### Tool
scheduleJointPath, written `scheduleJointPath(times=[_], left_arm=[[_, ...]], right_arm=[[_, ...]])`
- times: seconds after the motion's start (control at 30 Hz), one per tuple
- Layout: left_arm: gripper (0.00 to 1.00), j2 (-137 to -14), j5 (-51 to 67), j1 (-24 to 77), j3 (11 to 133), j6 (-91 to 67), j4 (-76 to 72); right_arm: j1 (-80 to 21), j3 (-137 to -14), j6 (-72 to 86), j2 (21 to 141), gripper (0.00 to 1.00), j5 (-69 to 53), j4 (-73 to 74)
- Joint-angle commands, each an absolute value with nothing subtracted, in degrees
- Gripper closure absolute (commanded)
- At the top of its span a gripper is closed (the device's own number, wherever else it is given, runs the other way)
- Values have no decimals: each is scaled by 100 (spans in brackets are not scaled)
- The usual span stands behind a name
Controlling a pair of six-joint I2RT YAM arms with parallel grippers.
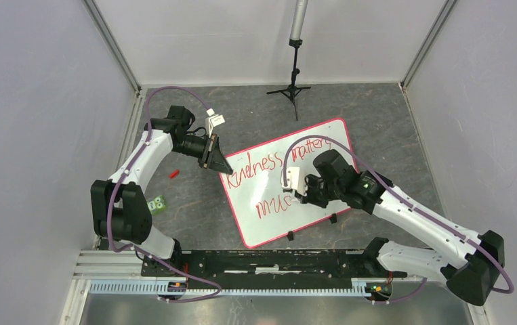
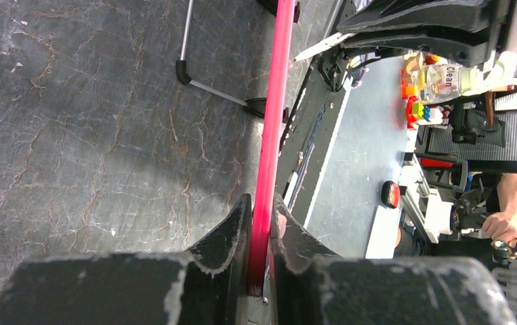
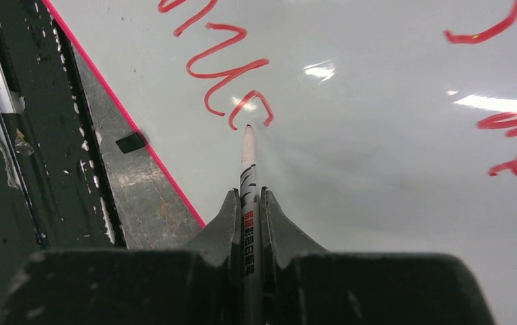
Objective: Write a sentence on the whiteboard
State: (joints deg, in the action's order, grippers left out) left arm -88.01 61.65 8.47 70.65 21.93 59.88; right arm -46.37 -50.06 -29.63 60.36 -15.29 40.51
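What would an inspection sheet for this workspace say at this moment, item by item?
Surface: dark grey table, cracked pattern.
Job's things: whiteboard askew on table; sentence reads about "Kindness matters", second line only "muc"; marker tip at last letter.
Clutter: small red piece and green block left of board.
Hands: left hand shut on whiteboard rim; right hand shut on marker.
Cables: purple cable looped along each arm.
Surroundings: white walls; tripod at far edge.
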Motion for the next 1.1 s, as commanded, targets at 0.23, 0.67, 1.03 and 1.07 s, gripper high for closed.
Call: scheduleJointPath(times=[0.23, 0.67, 1.03, 1.07], left_arm=[[98, -8834, 5827, 888, 7124, 2307, 5784], [98, -8822, 5845, 888, 7103, 2320, 5789], [98, -8875, 5834, 888, 7108, 2349, 5784], [98, -8885, 5843, 888, 7121, 2347, 5783]], right_arm=[[-4377, -5780, -2918, 6082, 100, -1072, 3821], [-4331, -5048, -2923, 5958, 100, -1369, 3832], [-4334, -4820, -2909, 5891, 100, -1696, 3884], [-4340, -4908, -2910, 5929, 100, -1696, 3865]])
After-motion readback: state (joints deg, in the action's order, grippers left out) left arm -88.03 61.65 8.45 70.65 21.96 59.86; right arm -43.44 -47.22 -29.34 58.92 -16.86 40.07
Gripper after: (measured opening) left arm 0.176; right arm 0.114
